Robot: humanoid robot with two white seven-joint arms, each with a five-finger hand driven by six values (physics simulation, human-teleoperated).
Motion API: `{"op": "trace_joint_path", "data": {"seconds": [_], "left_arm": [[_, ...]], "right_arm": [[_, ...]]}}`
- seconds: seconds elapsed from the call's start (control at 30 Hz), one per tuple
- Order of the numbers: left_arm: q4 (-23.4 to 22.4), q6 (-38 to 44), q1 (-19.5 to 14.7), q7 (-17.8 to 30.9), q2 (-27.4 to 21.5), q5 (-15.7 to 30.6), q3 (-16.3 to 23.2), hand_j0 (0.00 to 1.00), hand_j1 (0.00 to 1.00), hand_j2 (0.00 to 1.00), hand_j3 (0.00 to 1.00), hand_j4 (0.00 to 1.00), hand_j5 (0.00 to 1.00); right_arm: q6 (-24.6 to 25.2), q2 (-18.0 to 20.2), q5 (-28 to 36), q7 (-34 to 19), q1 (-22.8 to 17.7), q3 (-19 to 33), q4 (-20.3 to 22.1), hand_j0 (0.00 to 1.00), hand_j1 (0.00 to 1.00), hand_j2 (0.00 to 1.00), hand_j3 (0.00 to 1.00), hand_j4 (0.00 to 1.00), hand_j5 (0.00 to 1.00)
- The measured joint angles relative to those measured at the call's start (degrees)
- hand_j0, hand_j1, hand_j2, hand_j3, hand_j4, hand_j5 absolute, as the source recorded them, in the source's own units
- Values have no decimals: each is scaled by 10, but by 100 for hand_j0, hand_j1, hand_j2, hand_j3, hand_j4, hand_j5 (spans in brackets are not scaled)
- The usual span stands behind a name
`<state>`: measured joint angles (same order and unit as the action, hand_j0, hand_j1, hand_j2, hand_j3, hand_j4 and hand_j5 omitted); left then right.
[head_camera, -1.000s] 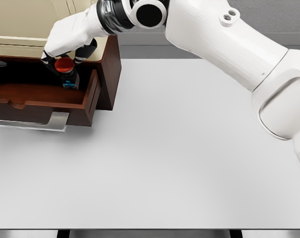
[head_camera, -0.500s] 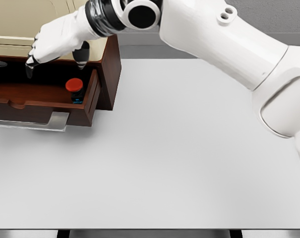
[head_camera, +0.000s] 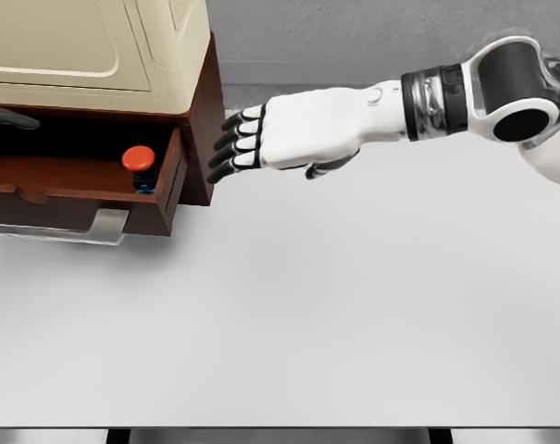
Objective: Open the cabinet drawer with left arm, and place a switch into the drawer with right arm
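Nearest the camera, nothing but bare desk (head_camera: 289,314), the white top stretching up to the cabinet (head_camera: 202,120) at its far-left corner.

Stood pulled out toward the front edge: the drawer (head_camera: 94,180), dark wood, its pale handle (head_camera: 111,225) hanging below the front panel. Left open, presumably, to take the 1 item named in the task.

Sat inside the drawer, against its right-hand wall: the switch (head_camera: 139,165), upright, red button on top and a dark body with a hint of blue beneath. Rested there freely, gripped by nothing, so placement looked done.

Hovered to the right of the cabinet's brown side panel, above the desk's far edge: the right hand (head_camera: 289,137), palm down, 4 dark-tipped fingers (head_camera: 231,148) stretched flat toward the cabinet, thumb tucked below. Spread and empty, holding nothing. Lay outside the drawer, with the cabinet's side wall between fingertips and switch; near, yet apart. Suggested a hand clear of the drawer.

Farther left, at the picture's edge just above the drawer opening, showed a dark sliver (head_camera: 6,117), possibly a left fingertip; too little visible to judge that hand's state.
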<state>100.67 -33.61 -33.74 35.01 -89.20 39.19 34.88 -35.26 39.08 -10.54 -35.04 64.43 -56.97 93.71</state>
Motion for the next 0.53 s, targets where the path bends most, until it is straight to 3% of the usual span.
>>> {"op": "trace_joint_path", "data": {"seconds": [0.07,0.13,0.23,0.37,0.53], "left_arm": [[2,-8,-4,0,24,-1,0,100,100,100,100,100,100],[3,-11,-17,0,58,-2,0,100,100,100,100,100,100],[4,-14,-28,0,112,-3,0,100,100,100,100,100,100],[4,-15,-31,0,181,-4,1,100,100,100,100,100,100],[4,-16,-30,0,213,-6,3,100,100,100,100,100,100]], "right_arm": [[0,50,1,0,-74,37,0,100,100,100,100,100,100],[0,82,1,0,-106,64,-3,100,100,100,100,100,100],[0,118,-2,0,-135,101,-16,100,100,100,100,100,100],[1,135,-7,0,-151,123,-36,100,100,100,100,100,100],[1,138,-17,0,-161,128,-49,100,100,100,100,100,100]]}}
